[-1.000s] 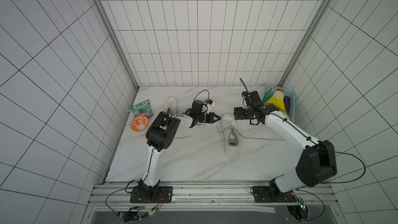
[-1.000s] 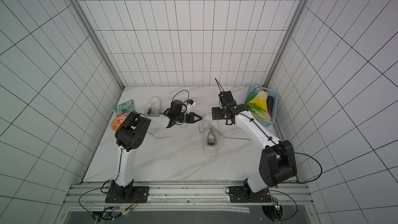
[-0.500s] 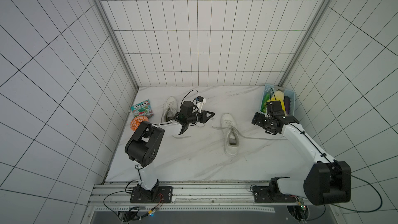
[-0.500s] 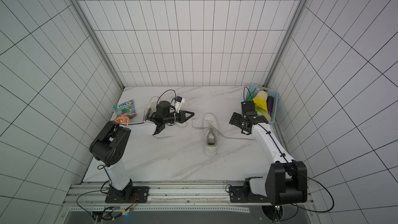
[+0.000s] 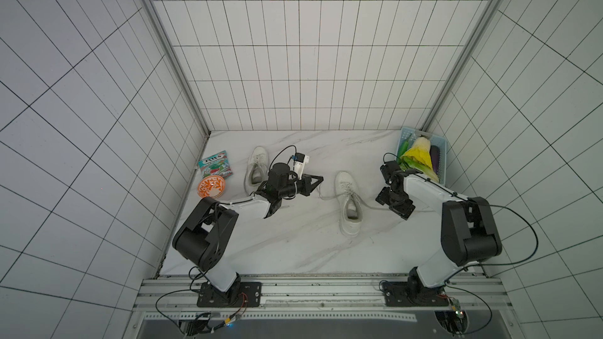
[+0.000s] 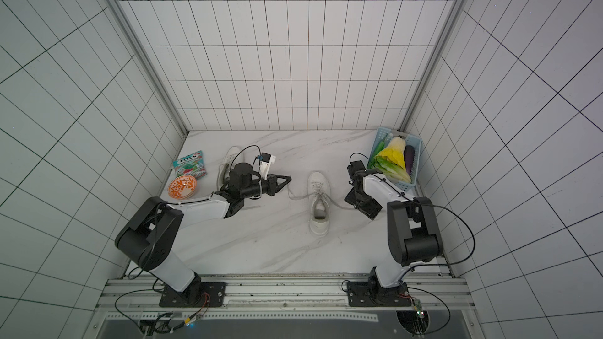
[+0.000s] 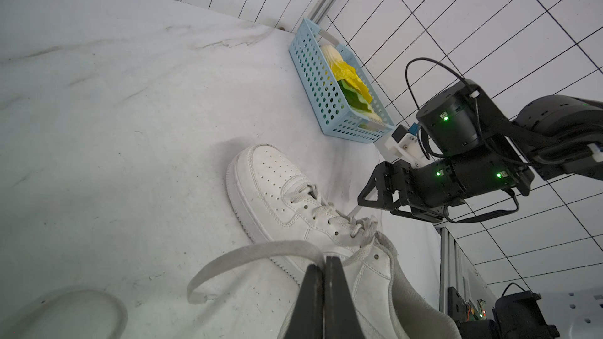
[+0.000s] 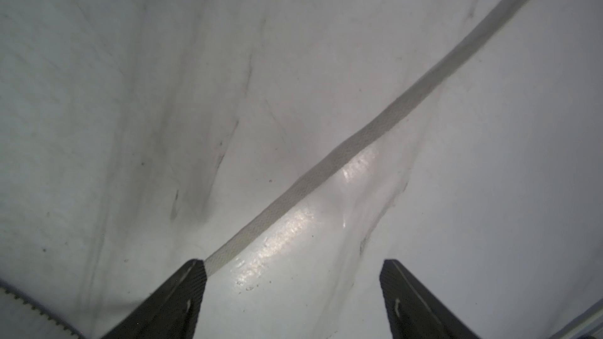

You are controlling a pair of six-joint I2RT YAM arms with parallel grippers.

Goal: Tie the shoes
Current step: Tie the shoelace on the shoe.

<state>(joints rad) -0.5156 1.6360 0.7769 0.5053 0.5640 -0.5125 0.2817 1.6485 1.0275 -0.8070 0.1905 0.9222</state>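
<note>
Left fingers (image 7: pixel 315 291) closed, seemingly pinching one lace (image 7: pixel 261 248) of mid-desk shoe (image 5: pixel 346 187). Right fingers (image 8: pixel 177 291) spread wide over other lace (image 8: pixel 359 138), lying flat on desk (image 5: pixel 293 239), touching one fingertip. Second shoe (image 5: pixel 257 161) sitting beside left arm. Risk: flat lace slipping aside at closing; left pull dragging shoe.

In both top views, centre left, the left arm (image 5: pixel 280 177) covers part of the far shoe (image 5: pixel 257 161) (image 6: pixel 231 154). In the right wrist view the lace (image 8: pixel 359 138) leaves the frame at upper right; its other end vanishes behind one finger (image 8: pixel 176 298) of the right gripper (image 8: pixel 293 269), lower left.
</note>
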